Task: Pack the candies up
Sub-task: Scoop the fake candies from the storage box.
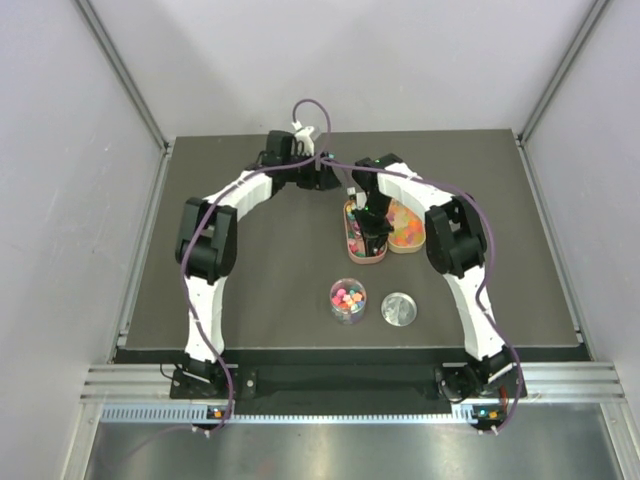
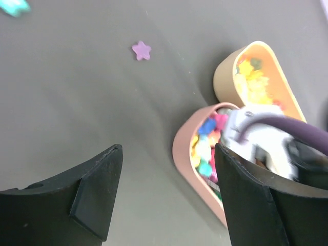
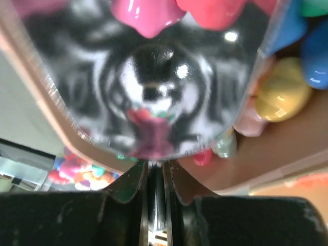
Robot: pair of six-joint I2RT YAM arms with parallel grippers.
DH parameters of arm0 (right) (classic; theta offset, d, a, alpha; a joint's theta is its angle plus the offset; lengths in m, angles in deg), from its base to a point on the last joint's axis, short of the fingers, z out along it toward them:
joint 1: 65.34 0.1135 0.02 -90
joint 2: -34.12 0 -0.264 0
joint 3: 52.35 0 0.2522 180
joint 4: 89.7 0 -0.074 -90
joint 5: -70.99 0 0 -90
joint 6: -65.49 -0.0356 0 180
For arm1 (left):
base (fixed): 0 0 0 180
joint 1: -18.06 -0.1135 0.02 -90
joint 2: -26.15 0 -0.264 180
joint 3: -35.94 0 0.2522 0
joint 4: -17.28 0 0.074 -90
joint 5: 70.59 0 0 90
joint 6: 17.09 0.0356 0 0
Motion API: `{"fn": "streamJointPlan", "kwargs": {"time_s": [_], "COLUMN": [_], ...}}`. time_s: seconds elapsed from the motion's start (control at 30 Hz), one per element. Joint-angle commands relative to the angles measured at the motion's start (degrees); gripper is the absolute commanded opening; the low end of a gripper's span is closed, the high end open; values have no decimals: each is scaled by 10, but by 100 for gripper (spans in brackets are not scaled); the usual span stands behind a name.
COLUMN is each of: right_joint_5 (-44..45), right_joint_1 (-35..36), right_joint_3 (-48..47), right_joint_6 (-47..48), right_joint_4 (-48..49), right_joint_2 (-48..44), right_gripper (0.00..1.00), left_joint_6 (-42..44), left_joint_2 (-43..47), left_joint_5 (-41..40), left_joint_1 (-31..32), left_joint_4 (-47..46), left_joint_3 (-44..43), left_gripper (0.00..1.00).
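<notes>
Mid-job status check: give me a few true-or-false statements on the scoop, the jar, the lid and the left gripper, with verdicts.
1. The right gripper is shut on the metal scoop, down in the pink tray. True.
2. The left gripper holds a candy. False: it is open and empty.
3. The jar already contains candies. True.
4. The lid is on the jar. False: it lies on the table beside it.
</notes>
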Motion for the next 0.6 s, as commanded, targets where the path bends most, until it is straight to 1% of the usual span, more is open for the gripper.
{"fn": "streamJointPlan", "kwargs": {"time_s": [0.0,0.07,0.23,0.4,0.57], "right_joint_5": [33,28,28,31,33], "right_joint_1": [-12,-12,-12,-14,-14], "right_joint_3": [84,123,143,145,187], "right_joint_6": [-28,-30,-32,-26,-13], "right_joint_4": [108,131,142,182,209], "right_joint_2": [-46,-59,-72,-87,-113], "right_gripper": [0,0,0,0,0], "left_joint_6": [24,31,52,68,95], "left_joint_2": [91,100,125,137,137], "left_joint_5": [31,33,25,16,12], "left_joint_1": [-31,-48,-70,-72,-71], "left_joint_4": [5,14,43,51,78], "left_joint_3": [31,39,52,56,49], "left_gripper": [77,77,77,77,77]}}
